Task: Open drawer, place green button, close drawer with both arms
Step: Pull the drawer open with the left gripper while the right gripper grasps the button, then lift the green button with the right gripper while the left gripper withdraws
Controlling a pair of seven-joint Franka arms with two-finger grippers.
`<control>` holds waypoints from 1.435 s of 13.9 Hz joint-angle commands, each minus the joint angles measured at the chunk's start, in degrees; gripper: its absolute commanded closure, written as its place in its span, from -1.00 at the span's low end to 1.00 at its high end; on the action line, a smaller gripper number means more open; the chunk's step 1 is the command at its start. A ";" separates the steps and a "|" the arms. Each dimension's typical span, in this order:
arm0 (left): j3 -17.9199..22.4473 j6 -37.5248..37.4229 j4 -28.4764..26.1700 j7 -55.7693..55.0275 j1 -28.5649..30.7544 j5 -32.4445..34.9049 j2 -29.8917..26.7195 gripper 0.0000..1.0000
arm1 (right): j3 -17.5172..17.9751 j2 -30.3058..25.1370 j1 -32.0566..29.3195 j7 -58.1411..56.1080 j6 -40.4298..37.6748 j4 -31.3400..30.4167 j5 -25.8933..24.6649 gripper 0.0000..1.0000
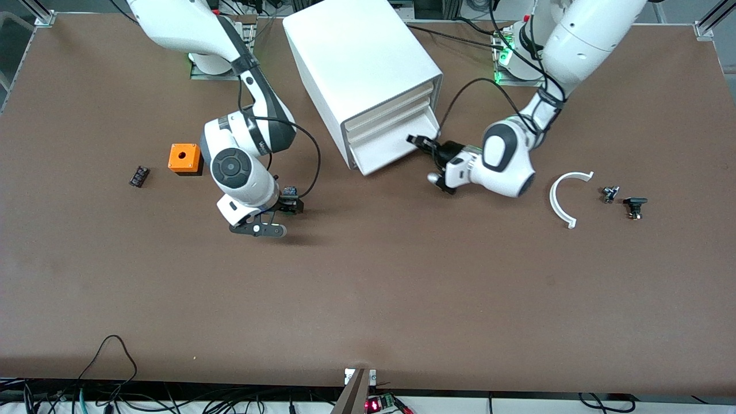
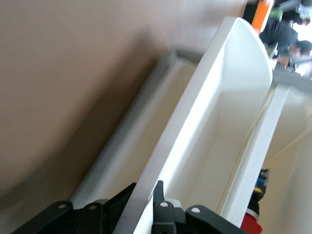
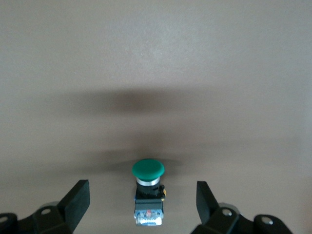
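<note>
The white cabinet [image 1: 359, 63] stands at the table's robot-side middle, its three drawer fronts turned toward the left arm's end. The bottom drawer [image 1: 391, 150] sticks out a little past the two above. My left gripper [image 1: 420, 142] is at the drawer's front edge. In the left wrist view its fingers [image 2: 163, 195] clamp the drawer's white front wall [image 2: 214, 97] from both sides. The green-capped button [image 3: 148, 169] lies on the table between my right gripper's [image 3: 141, 189] open fingers, untouched. In the front view the button [image 1: 290, 190] is by the right gripper [image 1: 287, 204], nearer the camera than the cabinet.
An orange cube with a hole [image 1: 184, 157] and a small black part [image 1: 138, 176] lie toward the right arm's end. A white curved strip [image 1: 560, 198] and two small black parts [image 1: 610, 194] [image 1: 635, 206] lie toward the left arm's end.
</note>
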 commanded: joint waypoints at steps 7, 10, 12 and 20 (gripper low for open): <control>6.23 1.87 4.73 -0.60 3.88 0.68 -1.63 -1.00 | 2.90 -0.68 0.02 2.03 10.81 -10.35 0.84 -0.93; 6.32 7.02 4.73 -1.21 5.97 0.85 -7.50 -1.00 | 3.52 -0.50 0.02 2.21 10.99 -11.40 0.76 -0.83; 6.23 16.51 4.82 -1.22 7.74 0.32 -11.55 -1.00 | 3.87 -0.77 0.11 2.21 10.99 -12.45 0.67 -0.78; 8.50 6.60 10.67 -1.66 14.94 25.96 -24.40 -1.00 | 4.04 -0.94 0.02 2.03 11.16 -13.52 -0.04 0.00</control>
